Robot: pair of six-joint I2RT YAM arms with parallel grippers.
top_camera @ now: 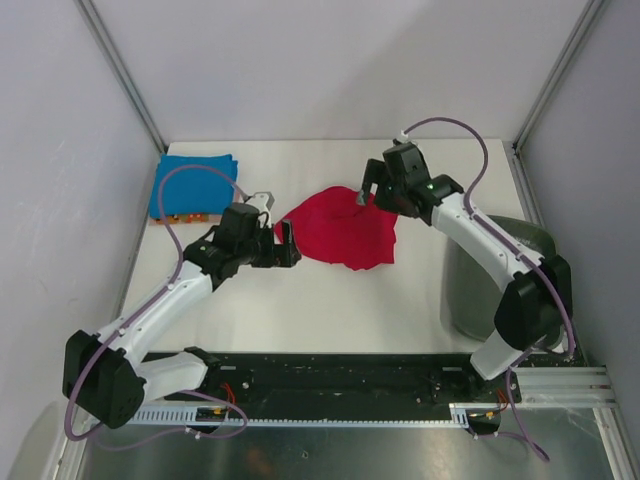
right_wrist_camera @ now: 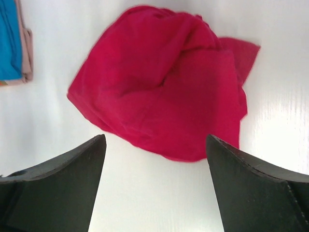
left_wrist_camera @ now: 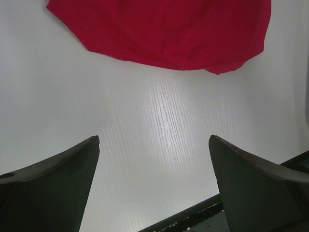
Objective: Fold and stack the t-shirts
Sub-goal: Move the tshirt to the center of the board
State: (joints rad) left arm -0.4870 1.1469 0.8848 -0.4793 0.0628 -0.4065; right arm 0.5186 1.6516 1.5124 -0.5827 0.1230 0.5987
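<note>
A plain red t-shirt point(top_camera: 345, 232) lies crumpled in the middle of the white table; it also shows in the left wrist view point(left_wrist_camera: 164, 34) and the right wrist view point(right_wrist_camera: 164, 82). A folded blue t-shirt point(top_camera: 193, 183) lies at the back left on an orange one point(top_camera: 190, 216), and its edge shows in the right wrist view point(right_wrist_camera: 8, 38). My left gripper point(top_camera: 282, 240) is open and empty just left of the red shirt point(left_wrist_camera: 154, 137). My right gripper point(top_camera: 366, 195) is open and empty at the shirt's far edge point(right_wrist_camera: 155, 137).
A dark grey bin point(top_camera: 500, 275) stands at the right edge of the table beside the right arm. Grey walls close in the table at the back and sides. A black rail point(top_camera: 380, 375) runs along the near edge.
</note>
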